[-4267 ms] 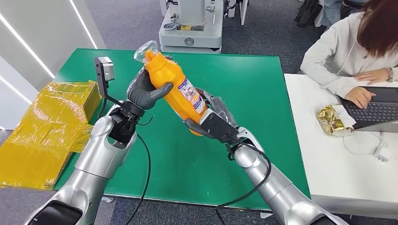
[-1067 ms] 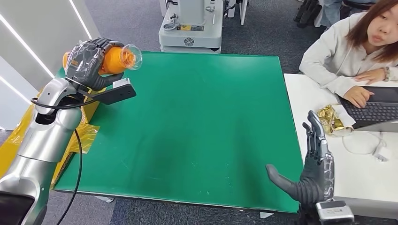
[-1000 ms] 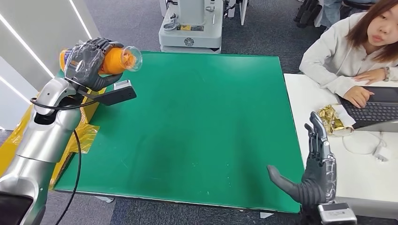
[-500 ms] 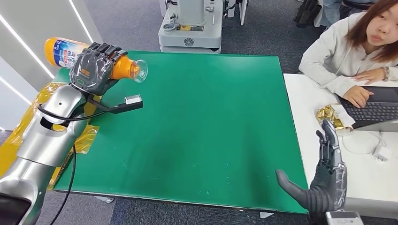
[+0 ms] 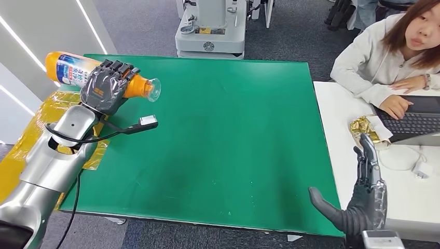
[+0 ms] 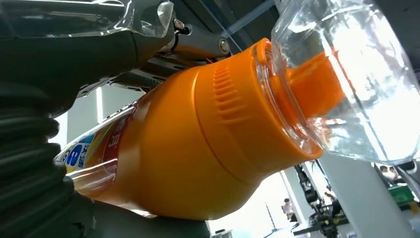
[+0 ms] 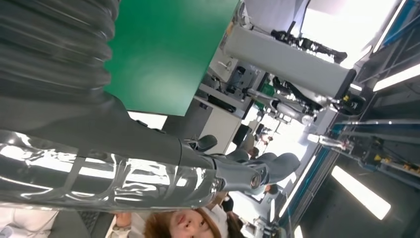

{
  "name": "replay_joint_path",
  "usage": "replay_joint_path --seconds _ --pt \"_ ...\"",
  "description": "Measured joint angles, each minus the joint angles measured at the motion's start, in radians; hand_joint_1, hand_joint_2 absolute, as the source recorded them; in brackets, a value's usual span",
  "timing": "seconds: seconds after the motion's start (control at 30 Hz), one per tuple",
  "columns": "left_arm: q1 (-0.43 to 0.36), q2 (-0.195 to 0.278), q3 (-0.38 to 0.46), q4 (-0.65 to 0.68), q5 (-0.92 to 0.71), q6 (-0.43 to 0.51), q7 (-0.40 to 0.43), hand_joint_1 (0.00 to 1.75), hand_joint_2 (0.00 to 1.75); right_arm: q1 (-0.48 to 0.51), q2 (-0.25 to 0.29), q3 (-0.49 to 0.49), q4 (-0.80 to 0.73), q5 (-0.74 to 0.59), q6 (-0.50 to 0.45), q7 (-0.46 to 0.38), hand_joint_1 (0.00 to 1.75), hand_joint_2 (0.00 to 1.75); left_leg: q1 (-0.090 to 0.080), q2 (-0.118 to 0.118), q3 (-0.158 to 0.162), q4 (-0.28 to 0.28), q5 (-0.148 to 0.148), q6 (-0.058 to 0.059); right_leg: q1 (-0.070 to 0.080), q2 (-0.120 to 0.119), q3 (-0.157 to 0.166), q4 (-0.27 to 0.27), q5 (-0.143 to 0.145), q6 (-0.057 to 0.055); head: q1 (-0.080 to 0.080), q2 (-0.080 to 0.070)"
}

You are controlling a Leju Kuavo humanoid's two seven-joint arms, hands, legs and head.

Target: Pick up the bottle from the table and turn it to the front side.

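The bottle (image 5: 78, 72) is gripped around its upper body by the left hand (image 5: 106, 89), held lying sideways in the air above the far left corner of the green table (image 5: 228, 135), its clear cap (image 5: 152, 89) jutting beyond the fingers. The right hand (image 5: 363, 199) is held apart with fingers spread and nothing in it. A slip is judged possible, since the heavier labelled end overhangs behind the hand; how far the fingers wrap cannot be confirmed from the close wrist view.

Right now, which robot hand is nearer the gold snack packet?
The right robot hand: it is raised just in front of the gold snack packet. The left robot hand holds the orange bottle across the table.
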Motion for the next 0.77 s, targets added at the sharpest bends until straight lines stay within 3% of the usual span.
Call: replay_joint_path --seconds 0.53,0.77 --pt "0.209 0.045 0.113 -0.068 -0.017 0.003 0.028 1.75 1.75 -0.007 0.024 -0.041 0.036 0.003 0.026 -0.01 0.0 1.75 0.0 0.0 0.0 -0.001 -0.001 -0.001 0.0 0.0 0.0 0.0 -0.001 -0.001 0.0 0.0" --pt "0.247 0.052 0.134 -0.083 -0.016 0.003 0.028 1.75 1.75 -0.012 0.027 -0.042 0.046 0.004 0.029 -0.01 0.0 1.75 0.0 0.0 0.0 -0.001 -0.001 -0.001 0.0 0.0 0.0 0.0 -0.001 -0.001 0.0 0.0"
